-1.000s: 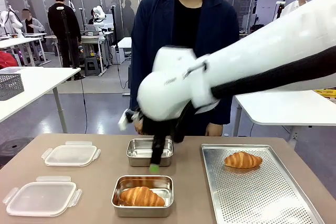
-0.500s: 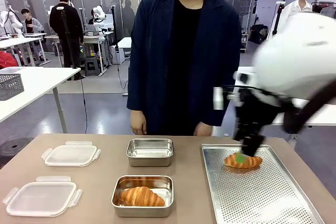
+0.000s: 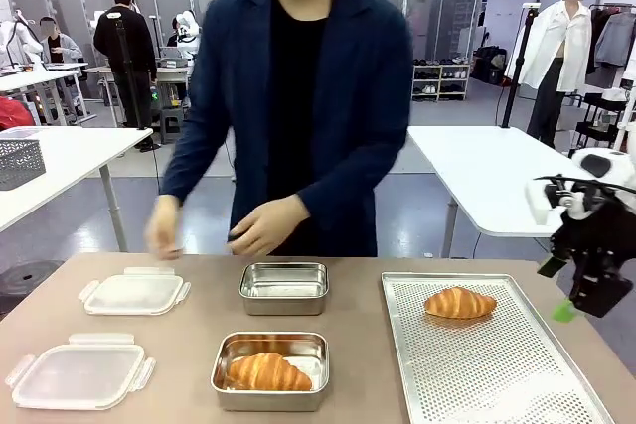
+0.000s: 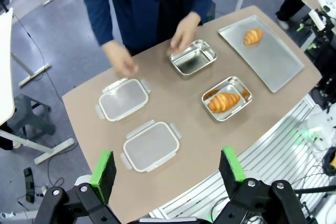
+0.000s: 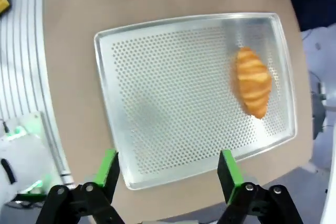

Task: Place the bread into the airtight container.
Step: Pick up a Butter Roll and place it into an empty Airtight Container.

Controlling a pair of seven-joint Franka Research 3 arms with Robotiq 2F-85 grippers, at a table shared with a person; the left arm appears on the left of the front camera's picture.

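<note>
1. Bread: golden-brown croissant (image 3: 459,303) (image 5: 254,88), lying on the perforated silver metal tray (image 3: 477,374), toward the tray's 12 o'clock end. The tray sits at 3 o'clock on the brown surface (image 3: 355,364).
2. Second golden-brown croissant (image 3: 266,372) (image 4: 224,102), lying inside the near rectangular steel container (image 3: 268,402), which sits at 6 o'clock from the middle of the surface.
3. Far rectangular steel container (image 3: 284,305), at 12 o'clock from the near one and apart from it, with a bare interior.
4. Far clear plastic lid (image 3: 134,294) and near clear plastic lid (image 3: 78,376), both with side clips, flat on the surface at 9 o'clock and apart from each other.
5. Person in a dark blue jacket at 12 o'clock. One hand (image 3: 162,228) is above the far lid, the other hand (image 3: 266,225) above the far container. Contact cannot be told.
6. Right gripper (image 5: 168,166): fingers spread wide, holding nothing. It is raised off the 3 o'clock edge of the surface, well apart from the croissant on the tray.
7. Left gripper (image 4: 167,165): fingers spread wide, holding nothing, high above the surface on its 6 o'clock side.
</note>
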